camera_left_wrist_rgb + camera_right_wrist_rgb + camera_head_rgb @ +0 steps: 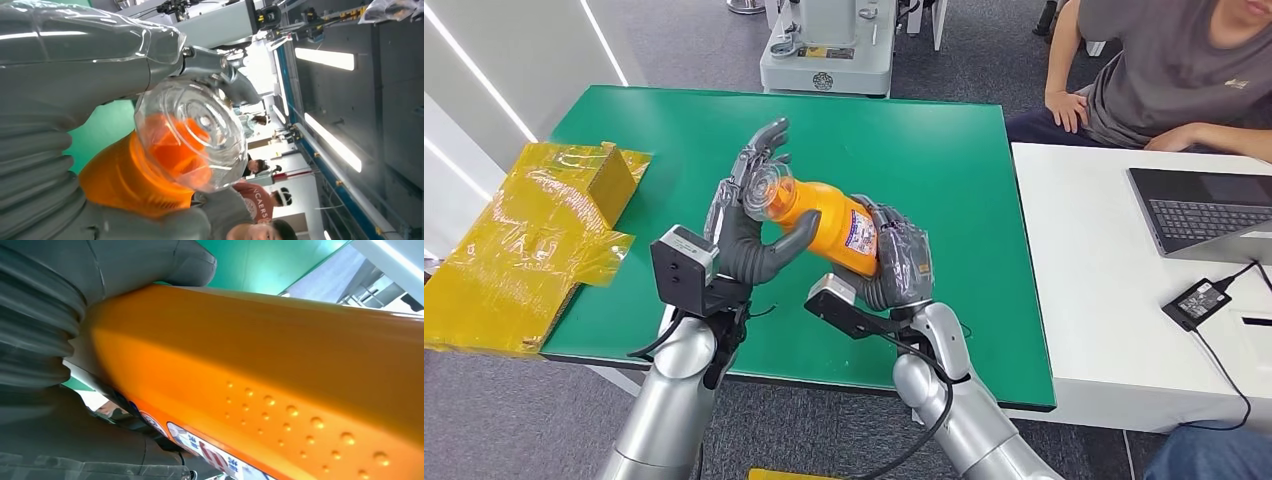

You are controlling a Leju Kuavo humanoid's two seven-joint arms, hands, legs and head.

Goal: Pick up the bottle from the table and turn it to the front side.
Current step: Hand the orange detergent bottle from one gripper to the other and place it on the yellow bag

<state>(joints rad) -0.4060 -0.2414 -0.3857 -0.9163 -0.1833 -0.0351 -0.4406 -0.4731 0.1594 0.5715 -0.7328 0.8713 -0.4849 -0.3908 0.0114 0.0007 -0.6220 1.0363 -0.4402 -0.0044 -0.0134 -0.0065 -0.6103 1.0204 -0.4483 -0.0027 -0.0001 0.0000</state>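
While both arms reach in over the green counter (944, 140), the orange bottle (829, 215) hangs in the air between them, lying on its side and clear of the counter top. The right robot hand (902, 265) grasps the labelled lower body of the bottle, its dark fingers wrapped around it; in the right wrist view the orange bottle (280, 370) runs across the picture with a patch of raised dots and a strip of label, pressed against the right robot hand (45, 340). The left robot hand (749, 215) is open around the other end: its thumb lies under the neck and its fingers stand up behind the clear cap (769, 190). From the left wrist, the clear cap (192, 132) faces the camera with the orange neck behind it, between the grey thumb and fingers of the left robot hand (60, 65).

Off to the far side of the left robot hand, at the counter's edge, lies crumpled yellow wrapping (534, 245) around a box. Beyond the right robot hand stands a white desk (1084, 270) with a laptop (1204, 210) and a black power adapter (1196, 300); a person (1164, 70) in a grey shirt sits behind it
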